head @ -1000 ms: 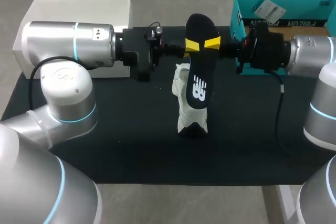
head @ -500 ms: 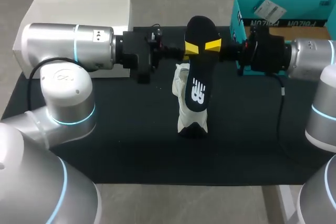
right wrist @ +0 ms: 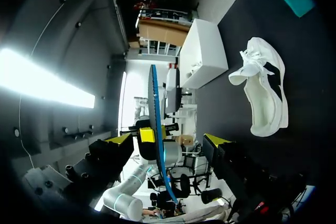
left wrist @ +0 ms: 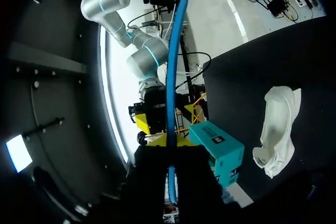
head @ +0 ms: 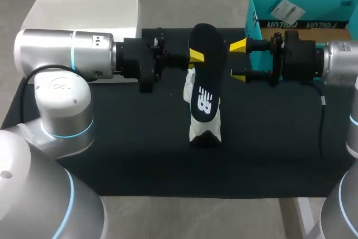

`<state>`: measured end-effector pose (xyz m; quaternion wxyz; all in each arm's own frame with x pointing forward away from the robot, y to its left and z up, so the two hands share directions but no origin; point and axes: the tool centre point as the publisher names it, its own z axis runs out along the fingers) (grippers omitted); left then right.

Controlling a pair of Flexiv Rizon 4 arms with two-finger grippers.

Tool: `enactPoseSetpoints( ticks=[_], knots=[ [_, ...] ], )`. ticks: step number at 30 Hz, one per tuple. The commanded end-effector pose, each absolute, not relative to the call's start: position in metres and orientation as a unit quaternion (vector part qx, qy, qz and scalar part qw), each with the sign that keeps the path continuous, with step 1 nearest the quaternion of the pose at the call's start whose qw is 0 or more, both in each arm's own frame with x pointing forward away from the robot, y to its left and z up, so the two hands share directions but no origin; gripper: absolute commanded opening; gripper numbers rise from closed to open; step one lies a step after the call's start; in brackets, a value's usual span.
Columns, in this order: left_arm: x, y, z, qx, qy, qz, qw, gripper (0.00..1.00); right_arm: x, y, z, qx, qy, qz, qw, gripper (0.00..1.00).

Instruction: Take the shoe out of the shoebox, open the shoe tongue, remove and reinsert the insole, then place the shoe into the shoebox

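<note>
Two grippers face each other over a black mat (head: 140,144), a dark insole (head: 204,82) upright between them.

Bare mat spreads in front of the white shoe (head: 204,130) and to both its sides. A white box (head: 84,9) sits at the far left edge and the teal shoebox (head: 251,18) at the far right corner. The left gripper (head: 197,57) is clamped on the insole near its top, holding it above the shoe. The right gripper (head: 239,61) is spread wide just beside the insole, not touching it. The shoe lies on the mat under the insole, well apart from the shoebox.
</note>
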<state>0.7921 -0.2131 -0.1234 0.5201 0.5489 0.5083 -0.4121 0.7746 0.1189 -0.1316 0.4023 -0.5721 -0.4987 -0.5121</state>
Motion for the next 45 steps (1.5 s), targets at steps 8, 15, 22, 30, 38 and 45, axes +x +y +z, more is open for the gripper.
enactPoseSetpoints(
  ticks=[8,15,22,30,38,45],
  knots=[
    [0.779,-0.198,-0.127,0.521,0.531,-0.427,0.514,0.0,0.758,0.076,-0.138,-0.622,-0.574,-0.354,0.397,1.0],
    [0.771,-0.195,-0.127,0.459,0.562,-0.441,0.528,0.0,0.758,0.076,-0.138,-0.622,-0.574,-0.354,0.397,1.0],
    [0.761,-0.2,-0.124,0.433,0.567,-0.453,0.534,0.0,0.758,0.076,-0.138,-0.622,-0.574,-0.354,0.397,1.0],
    [0.758,-0.198,-0.12,0.448,0.563,-0.458,0.522,0.0,0.755,0.05,-0.182,-0.68,-0.593,-0.257,0.346,1.0],
    [0.752,-0.191,-0.126,0.443,0.572,-0.468,0.508,0.0,0.743,-0.009,-0.179,-0.7,-0.589,-0.288,0.282,1.0],
    [0.749,-0.187,-0.13,0.438,0.578,-0.469,0.503,0.0,0.739,-0.043,-0.157,-0.727,-0.563,-0.32,0.228,1.0]
  ],
)
